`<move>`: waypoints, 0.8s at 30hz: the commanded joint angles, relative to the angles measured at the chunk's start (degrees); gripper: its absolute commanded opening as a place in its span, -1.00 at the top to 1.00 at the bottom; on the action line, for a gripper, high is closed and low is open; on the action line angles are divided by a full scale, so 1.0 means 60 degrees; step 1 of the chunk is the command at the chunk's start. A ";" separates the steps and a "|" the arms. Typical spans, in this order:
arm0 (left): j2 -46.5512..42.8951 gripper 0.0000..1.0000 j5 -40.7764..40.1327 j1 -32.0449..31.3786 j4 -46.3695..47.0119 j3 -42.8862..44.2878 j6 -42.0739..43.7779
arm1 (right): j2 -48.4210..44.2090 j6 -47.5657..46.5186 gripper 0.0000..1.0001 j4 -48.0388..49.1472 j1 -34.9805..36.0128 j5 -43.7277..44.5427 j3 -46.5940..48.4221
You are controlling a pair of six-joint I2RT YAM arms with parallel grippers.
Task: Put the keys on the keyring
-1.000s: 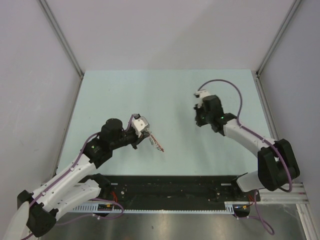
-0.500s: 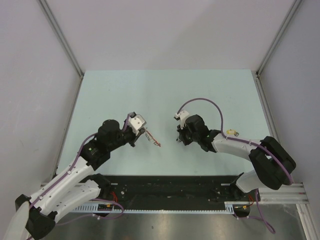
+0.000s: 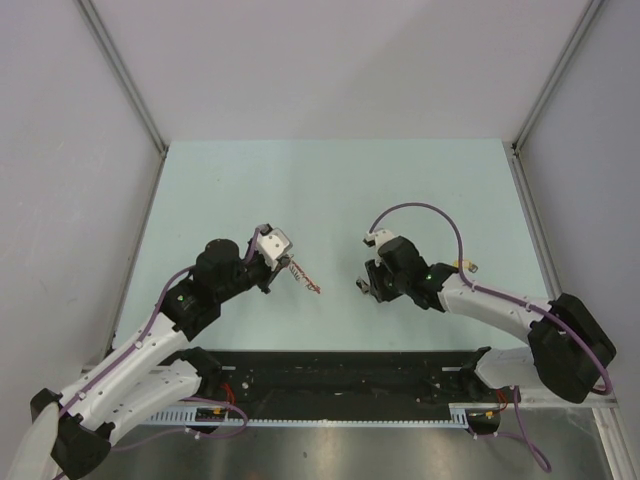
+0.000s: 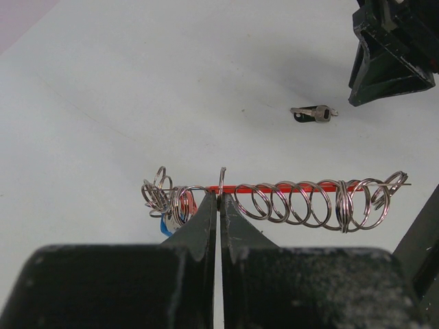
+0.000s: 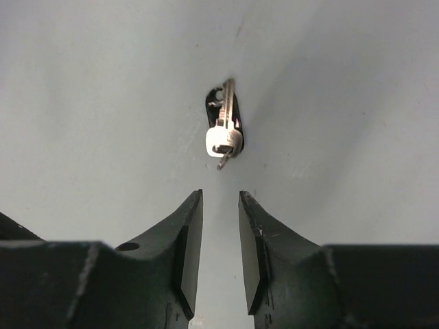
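My left gripper (image 3: pixel 288 266) (image 4: pixel 219 197) is shut on the keyring (image 4: pixel 295 199). The keyring is a red strip strung with several thin metal rings, and it sticks out to the right in the top view (image 3: pixel 310 284). A blue key head (image 4: pixel 167 225) hangs among the rings at its left end. A small key (image 5: pixel 224 130) with a dark head lies on the table, also in the left wrist view (image 4: pixel 313 114). My right gripper (image 3: pixel 366 288) (image 5: pixel 220 195) is open and empty, with its tips just short of that key.
A second tiny key with a yellowish head (image 3: pixel 466 266) lies on the pale green table (image 3: pixel 300 190) beside my right forearm. My right gripper's fingers (image 4: pixel 387 62) show at the top right of the left wrist view. Grey walls enclose the table.
My right arm has swung from the right toward the centre and come down toward the key. The yellowish key beside it has come into view. My left gripper has drawn back slightly with the keyring.
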 commanded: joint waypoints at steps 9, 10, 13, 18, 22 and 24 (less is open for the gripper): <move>-0.0088 0.99 -0.0114 -0.0060 0.0583 0.0232 0.0028 | 0.1315 0.1246 0.33 -0.2847 0.0073 0.0985 0.2207; -0.0059 0.99 -0.0115 -0.0046 0.0583 0.0247 0.0014 | 0.1360 0.1421 0.32 -0.2731 0.0102 0.0999 0.2236; -0.0044 0.99 -0.0115 -0.0045 0.0553 0.0262 0.0014 | 0.1623 0.1757 0.34 -0.2482 0.0102 0.0912 0.2237; -0.0059 0.99 -0.0071 -0.0045 0.0539 0.0276 0.0013 | 0.1931 0.1949 0.34 -0.2159 0.0278 0.1058 0.2237; -0.0059 0.99 -0.0071 -0.0045 0.0510 0.0291 -0.0001 | 0.2063 0.2228 0.33 -0.1881 0.0293 0.1145 0.2222; -0.0059 0.99 -0.0056 -0.0045 0.0509 0.0291 -0.0001 | 0.2195 0.2315 0.32 -0.1822 0.0278 0.1146 0.2222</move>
